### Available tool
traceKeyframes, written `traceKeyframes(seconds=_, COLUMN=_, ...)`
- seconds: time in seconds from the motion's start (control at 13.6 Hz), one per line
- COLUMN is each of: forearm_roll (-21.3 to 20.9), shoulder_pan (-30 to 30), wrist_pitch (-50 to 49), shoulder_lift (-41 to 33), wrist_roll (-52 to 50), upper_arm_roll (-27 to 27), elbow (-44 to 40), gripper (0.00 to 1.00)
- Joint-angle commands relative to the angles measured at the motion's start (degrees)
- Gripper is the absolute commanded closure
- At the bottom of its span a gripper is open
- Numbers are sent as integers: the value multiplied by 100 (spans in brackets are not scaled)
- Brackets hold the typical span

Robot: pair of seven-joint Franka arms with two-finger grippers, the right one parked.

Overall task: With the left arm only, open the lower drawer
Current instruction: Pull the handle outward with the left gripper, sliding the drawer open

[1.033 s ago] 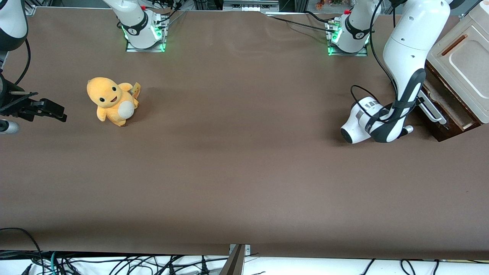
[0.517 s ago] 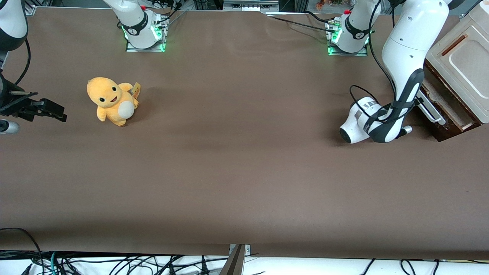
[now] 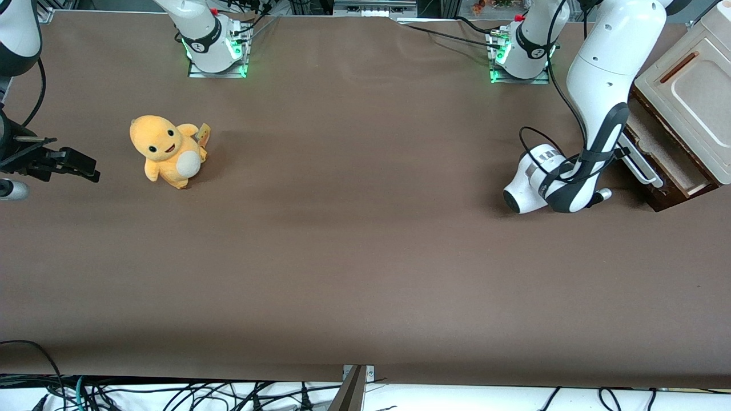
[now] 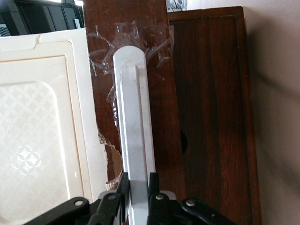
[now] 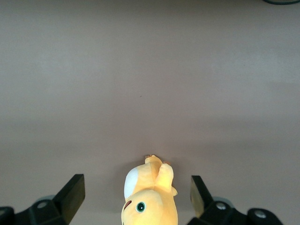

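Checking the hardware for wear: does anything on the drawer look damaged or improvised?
Yes. The lower drawer has clear tape around the white handle, and chipped wood beside it. The gripper is clamped on the handle.

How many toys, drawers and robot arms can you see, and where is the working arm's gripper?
Toys: 1, the yellow plush toy
Open drawers: 1, the lower drawer
Robot arms: 2, counting the left arm
Total: 4
The gripper is shut on the drawer's white handle.
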State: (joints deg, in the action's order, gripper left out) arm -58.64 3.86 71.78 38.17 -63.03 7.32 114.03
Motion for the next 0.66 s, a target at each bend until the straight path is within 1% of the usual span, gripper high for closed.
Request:
traceKeyframes(seconds=0.0, forearm_roll=-59, shoulder_pan=177, wrist_pitch=-76, shoulder_lift=112, wrist_roll=194, upper_arm_roll=23, elbow=-170, gripper=99)
traceKeyframes(seconds=0.59, forearm_roll=-42, shoulder_pan=317, wrist_pitch=-76, shoulder_lift=112, wrist_roll=194, upper_arm_roll=23, elbow=-179, gripper=100)
